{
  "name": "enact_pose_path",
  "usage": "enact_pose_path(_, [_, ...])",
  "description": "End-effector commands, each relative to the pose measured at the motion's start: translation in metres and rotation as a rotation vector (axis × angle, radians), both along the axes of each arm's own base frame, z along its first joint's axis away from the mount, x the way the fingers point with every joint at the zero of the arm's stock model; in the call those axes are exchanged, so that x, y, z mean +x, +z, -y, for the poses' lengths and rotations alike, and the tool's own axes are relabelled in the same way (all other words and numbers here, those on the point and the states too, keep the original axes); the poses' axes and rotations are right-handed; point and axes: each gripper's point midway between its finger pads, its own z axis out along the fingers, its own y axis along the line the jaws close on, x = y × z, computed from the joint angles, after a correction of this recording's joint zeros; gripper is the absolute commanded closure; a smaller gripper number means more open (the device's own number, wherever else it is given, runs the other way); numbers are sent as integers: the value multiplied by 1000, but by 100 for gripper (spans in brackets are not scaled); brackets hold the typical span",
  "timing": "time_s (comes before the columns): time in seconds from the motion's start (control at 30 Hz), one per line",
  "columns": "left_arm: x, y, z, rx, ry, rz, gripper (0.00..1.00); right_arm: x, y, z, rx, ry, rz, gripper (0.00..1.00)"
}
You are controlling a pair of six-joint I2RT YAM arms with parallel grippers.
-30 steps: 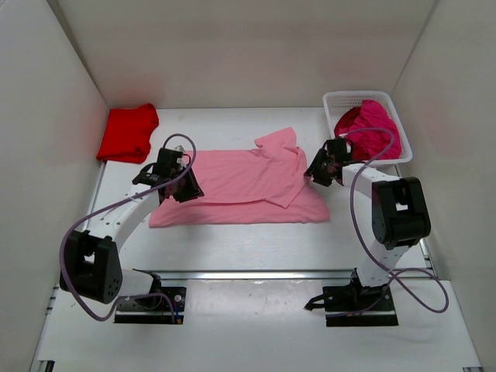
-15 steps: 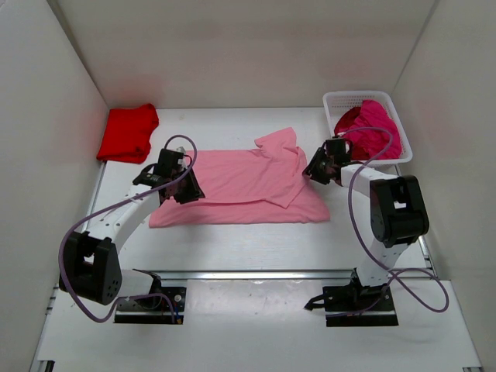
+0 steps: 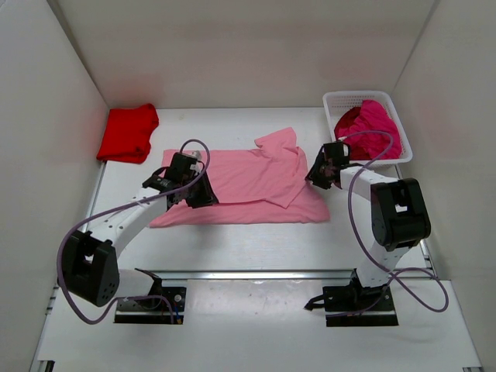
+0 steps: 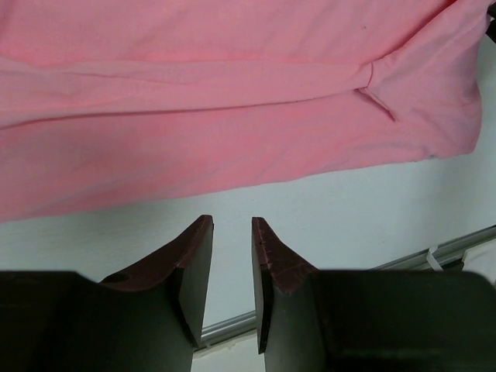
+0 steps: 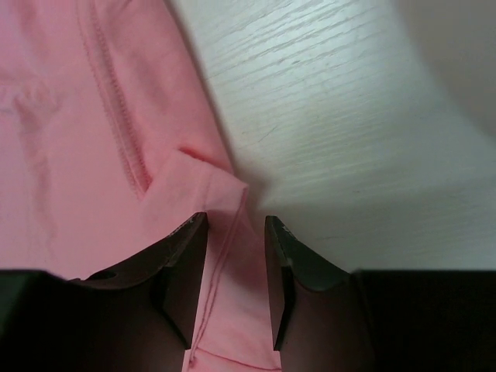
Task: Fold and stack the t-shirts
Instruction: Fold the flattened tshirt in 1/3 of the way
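A light pink t-shirt (image 3: 248,182) lies spread flat mid-table, one sleeve folded over at its far right. My left gripper (image 3: 198,195) hovers at its near left part; in the left wrist view (image 4: 232,221) the jaws stand a little apart and empty over bare table, with the pink shirt (image 4: 232,101) just ahead. My right gripper (image 3: 314,174) is at the shirt's right edge; in the right wrist view (image 5: 236,218) the jaws are open with the pink hem (image 5: 225,256) lying between them. A bright red shirt (image 3: 128,133) lies folded at the far left. Magenta shirts (image 3: 372,128) fill the basket.
The white mesh basket (image 3: 341,97) stands at the far right corner. White walls close in the table on the left, back and right. A metal rail (image 3: 263,273) runs along the near edge in front of the arm bases.
My left gripper has moved right and nearer, from the shirt's left edge to over its near left part. My right gripper has barely shifted at the shirt's right edge.
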Motion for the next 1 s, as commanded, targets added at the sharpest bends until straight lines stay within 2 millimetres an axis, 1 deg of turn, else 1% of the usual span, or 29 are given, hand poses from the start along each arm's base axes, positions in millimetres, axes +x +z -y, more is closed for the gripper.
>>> enact_pose_path(0.0, [-4,11,-2,-30,8,21,62,13,9,3,18,-30,31,67])
enact_pose_path(0.03, [-4,12,-5,-22,12,34,62,17,14,5,13,-26,49,67])
enact_pose_path(0.07, [-7,10,-4,-18,3,27,62,15,14,0,10,-13,52,67])
enact_pose_path(0.1, [-10,8,-3,-30,3,15,62,19,16,3,8,-16,64,71])
enact_pose_path(0.13, [-10,7,-5,-26,11,16,62,18,15,0,10,-4,64,76])
enact_pose_path(0.17, [-10,7,-5,-30,13,19,62,21,16,1,10,-5,75,77])
enact_pose_path(0.2, [-10,8,-5,-31,12,22,62,22,17,-2,19,8,81,77])
enact_pose_path(0.23, [-9,8,-5,-33,12,23,63,21,13,-1,20,2,75,77])
enact_pose_path(0.27, [-9,7,-7,-23,20,21,62,25,16,-4,26,15,92,77])
enact_pose_path(0.3, [-10,8,-7,-23,15,23,63,28,17,-1,29,7,101,75])
enact_pose_path(0.33, [-8,8,-11,-19,28,24,62,26,11,-2,30,17,94,72])
enact_pose_path(0.37, [-9,9,-10,-13,13,30,62,29,14,3,27,7,105,72])
enact_pose_path(0.4, [-9,9,-10,-14,19,28,62,28,14,-1,41,15,106,72])
enact_pose_path(0.47, [-11,6,-10,-8,13,23,62,34,17,0,65,15,144,73])
enact_pose_path(0.5, [-12,5,-12,-10,19,15,62,36,22,-3,83,23,162,73])
enact_pose_path(0.53, [-10,8,-11,-13,20,27,62,39,23,-3,85,27,170,74])
enact_pose_path(0.6, [-10,6,-10,-11,19,23,62,42,25,-1,83,23,183,75])
enact_pose_path(0.63, [-10,5,-12,-5,23,19,62,44,27,-4,90,35,194,76])
enact_pose_path(0.7, [-8,6,-13,-4,27,21,62,43,23,-6,104,34,178,75])
enact_pose_path(0.73, [-10,3,-13,1,23,19,63,39,19,-8,115,31,152,73])
enact_pose_path(0.77, [-10,4,-12,-5,25,14,62,39,17,-4,104,16,140,71])
enact_pose_path(0.8, [-8,9,-13,-5,24,31,63,37,17,-3,92,9,140,69])
enact_pose_path(0.83, [-8,7,-13,1,23,28,62,35,19,-4,87,3,147,66])
enact_pose_path(0.87, [-7,7,-15,0,31,29,62,29,14,-1,81,-7,142,65])
enact_pose_path(0.93, [-11,3,-13,2,18,18,63,20,10,6,80,-32,134,66])
enact_pose_path(0.97, [-9,5,-14,0,24,25,62,16,8,7,76,-34,129,66])
